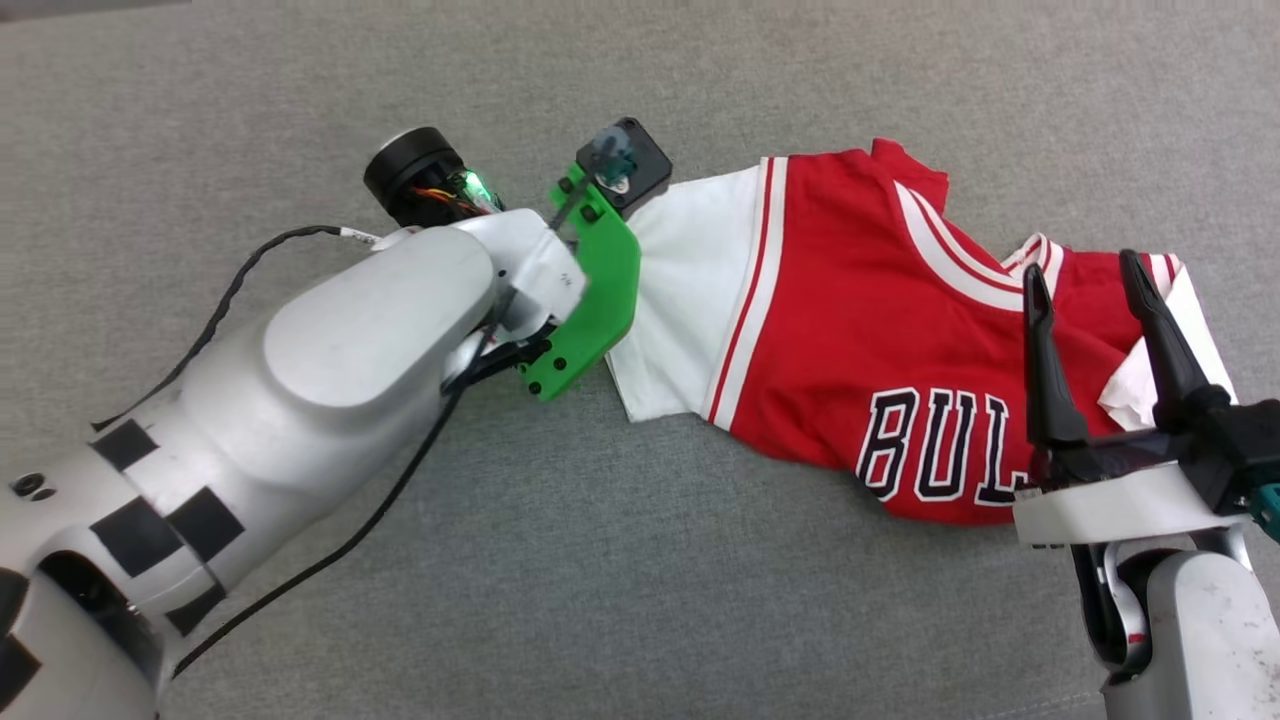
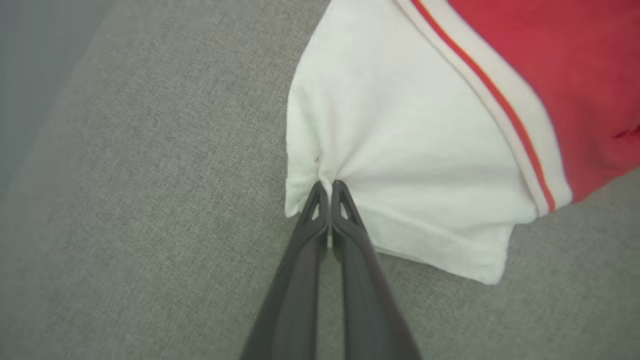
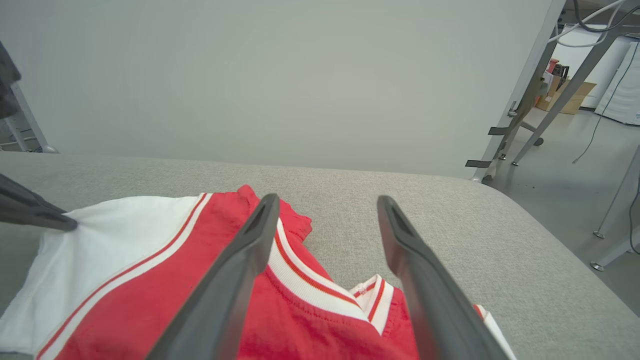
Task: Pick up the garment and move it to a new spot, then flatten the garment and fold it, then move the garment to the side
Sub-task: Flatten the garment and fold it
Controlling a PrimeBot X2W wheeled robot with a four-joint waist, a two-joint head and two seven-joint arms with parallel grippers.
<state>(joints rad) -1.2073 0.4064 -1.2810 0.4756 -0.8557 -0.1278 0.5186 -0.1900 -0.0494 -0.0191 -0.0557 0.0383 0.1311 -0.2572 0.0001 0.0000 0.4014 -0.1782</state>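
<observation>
The garment lies rumpled on the grey bench, short of its far edge. My left fingers are pinched tight on the edge of its white sleeve. My right fingers hang spread wide above the collar end, holding nothing.

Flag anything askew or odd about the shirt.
The red jersey lies crumpled and slanted on the grey fabric surface, its right end bunched below the open right gripper. The left gripper pinches the edge of the white sleeve, puckering it.
</observation>
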